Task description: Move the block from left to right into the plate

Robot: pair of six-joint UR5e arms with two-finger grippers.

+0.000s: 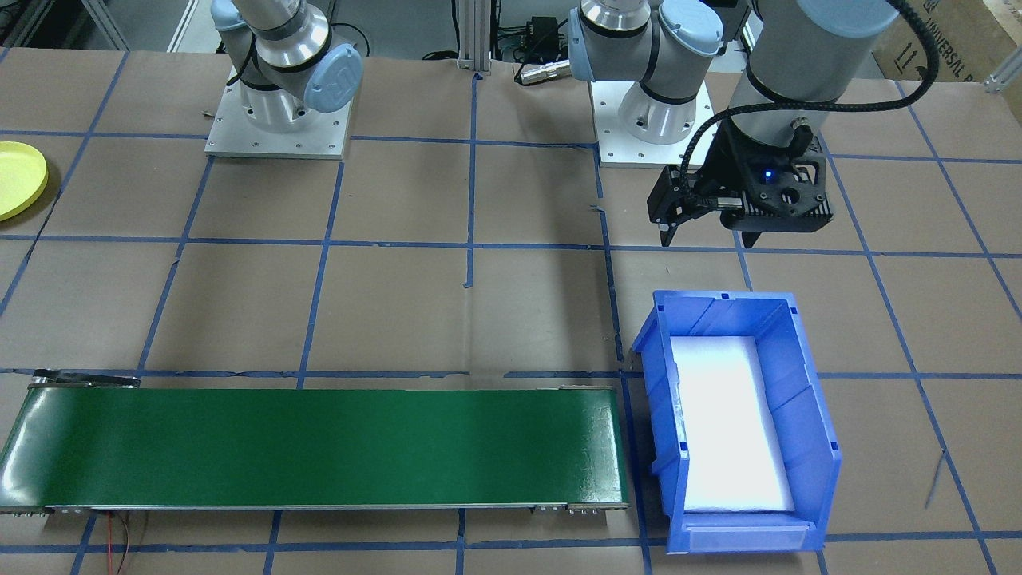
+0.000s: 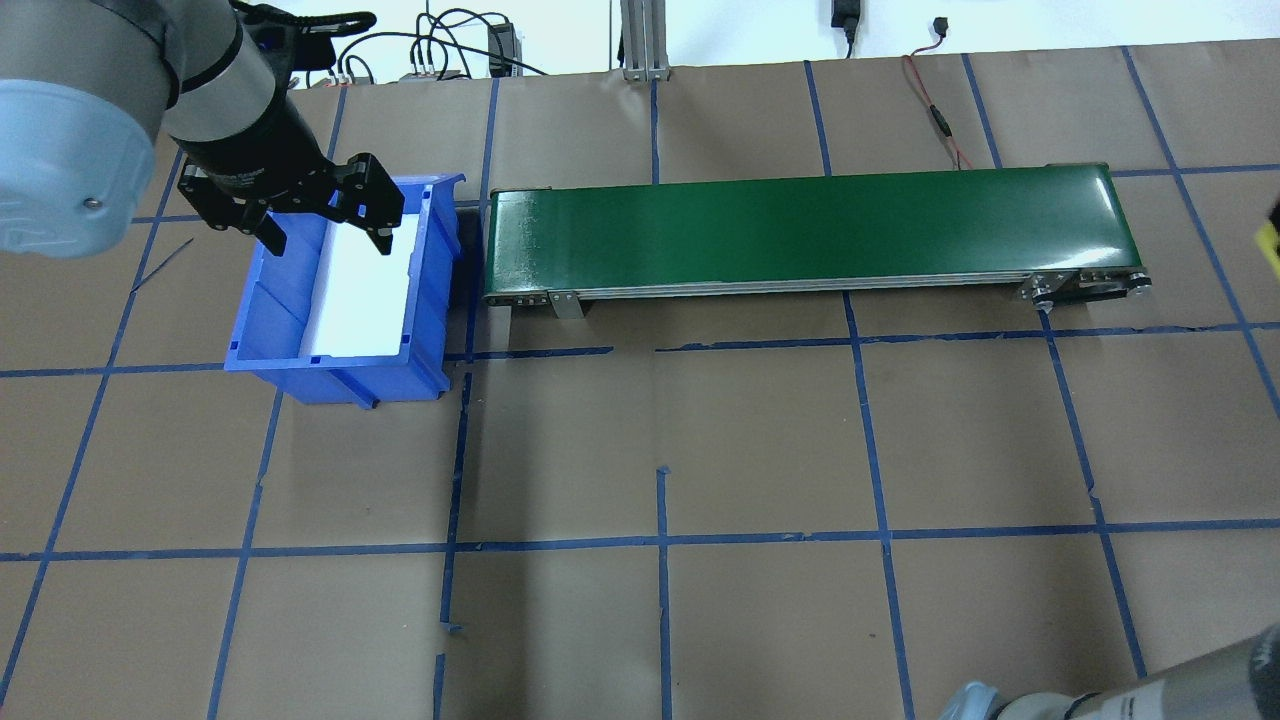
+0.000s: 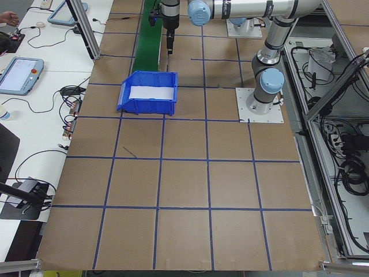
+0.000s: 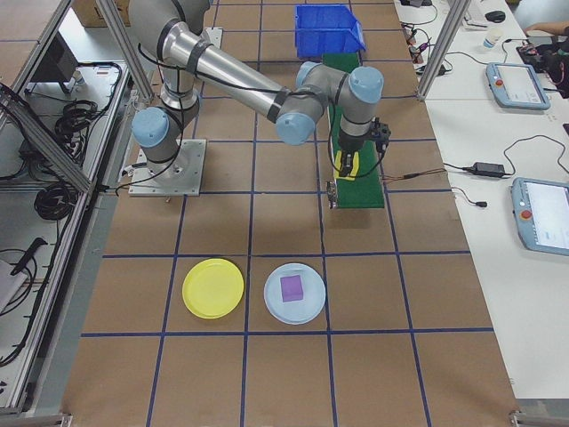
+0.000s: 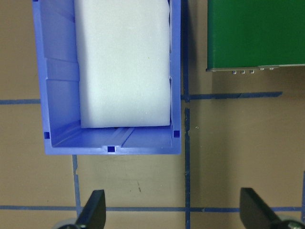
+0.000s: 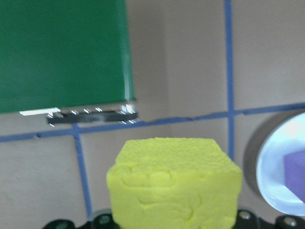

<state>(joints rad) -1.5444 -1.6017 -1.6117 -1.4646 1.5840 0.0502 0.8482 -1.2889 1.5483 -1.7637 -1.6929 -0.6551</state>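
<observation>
The yellow foam block (image 6: 174, 183) is gripped in the right hand (image 4: 348, 166), above the near end of the green conveyor belt (image 4: 354, 169). The round yellow plastic plate (image 4: 212, 287) lies on the desk (image 4: 267, 374), well apart. The left hand (image 2: 325, 228) hangs open above the blue rectangular bin (image 2: 270, 310).

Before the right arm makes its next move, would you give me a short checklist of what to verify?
1. Yellow block held in the right pincer: ok.
2. Grip firmness: cannot tell.
3. Yellow plate bare: ok.
4. Block above the yellow plate: not ok; it is by the green belt's end.
5. Pale plate, holding a purple block, apart from the yellow plate: ok.
6. Left pincer open, away at the blue bin: ok.
</observation>
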